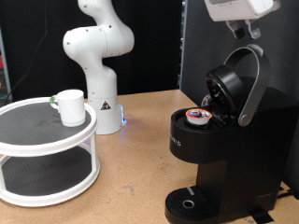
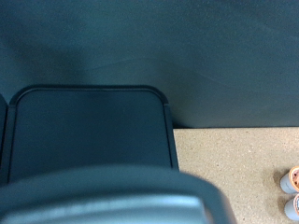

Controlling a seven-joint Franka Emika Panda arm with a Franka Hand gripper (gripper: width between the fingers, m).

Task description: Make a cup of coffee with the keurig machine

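Observation:
The keurig machine [image 1: 224, 140] stands at the exterior view's right with its lid up and its silver-grey handle [image 1: 252, 79] raised. A small pod with an orange lid [image 1: 197, 116] sits in the open chamber. The round drip tray [image 1: 192, 203] has nothing on it. The gripper [image 1: 247, 30] hangs at the exterior view's top right, just above the raised handle, with nothing seen between its fingers. The white cup [image 1: 70, 106] stands upright on the top tier of a round shelf at the left. In the wrist view the machine's black top [image 2: 89, 131] and grey handle [image 2: 112, 201] show; the fingers do not.
The white two-tier round shelf [image 1: 47, 140] stands at the exterior view's left on the wooden table [image 1: 140, 159]. The arm's white base [image 1: 98, 56] stands behind it. In the wrist view, orange-topped pods [image 2: 291, 182] lie on the table beside the machine. A black backdrop stands behind.

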